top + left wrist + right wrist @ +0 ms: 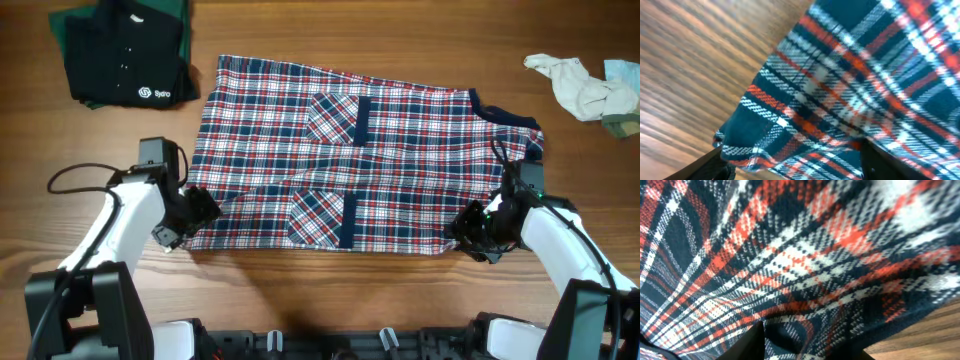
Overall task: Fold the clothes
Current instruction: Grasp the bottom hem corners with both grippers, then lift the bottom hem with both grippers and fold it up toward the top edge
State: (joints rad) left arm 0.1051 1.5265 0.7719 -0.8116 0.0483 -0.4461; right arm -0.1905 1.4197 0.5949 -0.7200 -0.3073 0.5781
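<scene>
One plaid shirt (420, 150), two pockets (335, 118). Left jaws, right jaws at near hem: left not clamped yet, right cannot tell if clamped.

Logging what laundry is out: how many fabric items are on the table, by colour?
Plaid shirt: 1
Black folded garment: 1
Green folded garment: 1
Cream crumpled cloth: 1
Pale blue cloth: 1
Total: at least 5

Wooden table (400, 30), folded dark logo garment (125, 60) far left, crumpled pale cloth (580, 85) far right
</scene>
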